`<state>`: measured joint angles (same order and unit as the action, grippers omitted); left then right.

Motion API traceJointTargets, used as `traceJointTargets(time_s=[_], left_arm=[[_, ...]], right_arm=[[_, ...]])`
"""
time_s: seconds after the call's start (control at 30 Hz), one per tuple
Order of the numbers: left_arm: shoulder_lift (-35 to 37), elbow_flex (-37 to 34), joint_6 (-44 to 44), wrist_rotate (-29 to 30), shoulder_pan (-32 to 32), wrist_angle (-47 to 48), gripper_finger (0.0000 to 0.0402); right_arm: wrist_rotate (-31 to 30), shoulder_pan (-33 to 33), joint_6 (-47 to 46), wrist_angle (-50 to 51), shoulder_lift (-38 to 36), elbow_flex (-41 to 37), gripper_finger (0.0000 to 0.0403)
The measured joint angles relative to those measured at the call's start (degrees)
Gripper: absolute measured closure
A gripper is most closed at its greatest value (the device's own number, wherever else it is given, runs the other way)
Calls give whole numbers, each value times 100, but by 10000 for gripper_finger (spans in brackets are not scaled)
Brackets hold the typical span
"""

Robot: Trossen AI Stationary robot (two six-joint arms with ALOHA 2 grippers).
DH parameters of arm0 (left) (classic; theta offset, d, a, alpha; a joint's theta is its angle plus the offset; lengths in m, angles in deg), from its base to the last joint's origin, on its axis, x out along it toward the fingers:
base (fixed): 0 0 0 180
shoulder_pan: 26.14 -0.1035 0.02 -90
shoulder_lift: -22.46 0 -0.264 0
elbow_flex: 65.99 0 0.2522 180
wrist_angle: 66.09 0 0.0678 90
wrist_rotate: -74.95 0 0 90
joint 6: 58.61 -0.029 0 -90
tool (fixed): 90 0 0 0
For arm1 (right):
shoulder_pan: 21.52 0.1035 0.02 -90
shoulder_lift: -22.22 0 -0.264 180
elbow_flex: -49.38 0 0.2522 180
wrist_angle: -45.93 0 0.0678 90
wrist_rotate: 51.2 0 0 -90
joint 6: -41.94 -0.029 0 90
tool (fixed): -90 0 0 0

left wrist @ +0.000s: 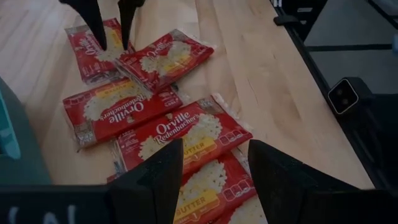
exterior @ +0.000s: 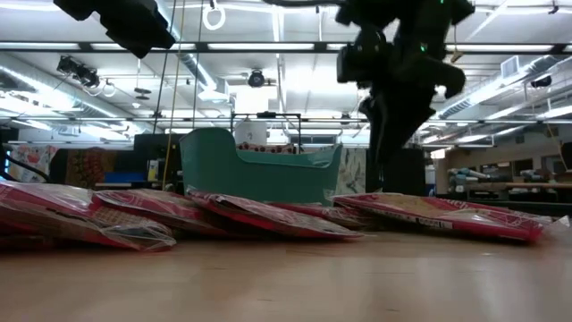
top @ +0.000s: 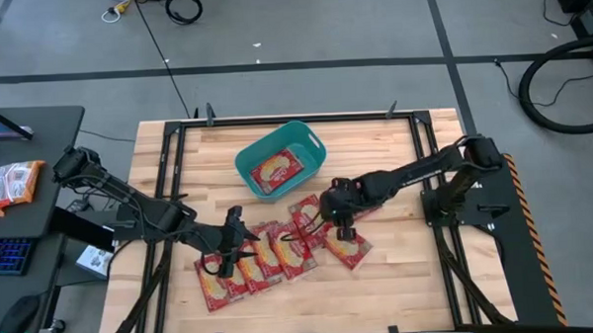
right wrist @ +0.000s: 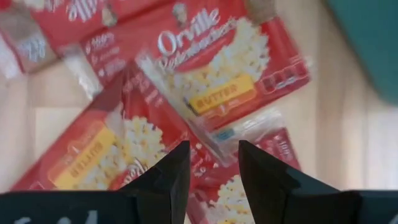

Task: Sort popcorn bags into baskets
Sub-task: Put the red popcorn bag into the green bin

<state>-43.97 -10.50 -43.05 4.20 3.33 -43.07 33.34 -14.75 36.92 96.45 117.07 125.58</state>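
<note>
Popcorn bags [top: 280, 254] lie overlapped on counter [top: 396, 173]; one in basket [top: 279, 159]. Both fingers spread, empty. Right gripper [right wrist: 208, 162] should pinch one top bag's edge only.

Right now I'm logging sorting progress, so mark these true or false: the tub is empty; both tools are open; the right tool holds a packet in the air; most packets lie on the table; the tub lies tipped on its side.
1. The teal tub is empty. False: one red packet lies in it.
2. The left tool and right tool are open. True.
3. The right tool holds a packet aloft. False: it holds nothing.
4. Most popcorn bags lie on the table. True.
5. The tub lies tipped over. False: it stands upright.
</note>
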Motion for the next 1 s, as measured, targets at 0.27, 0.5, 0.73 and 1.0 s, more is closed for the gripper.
traceJointTargets(time_s=[0.27, 0.5, 0.73, 1.0], left_arm=[[0, 0, -31, 1, -7, 43, 216], [0, 0, -31, 2, -7, 53, 216], [0, 0, -31, 0, -7, 52, 216], [0, 2, -29, 2, -7, 52, 216]], right_arm=[[1264, -652, 165, -1020, -90, -763, 262], [1260, -854, 517, -1319, -88, -1015, 262], [1235, -852, 610, -1424, -88, -1017, 262], [1750, -1121, 197, -1228, -133, -1065, 228]])
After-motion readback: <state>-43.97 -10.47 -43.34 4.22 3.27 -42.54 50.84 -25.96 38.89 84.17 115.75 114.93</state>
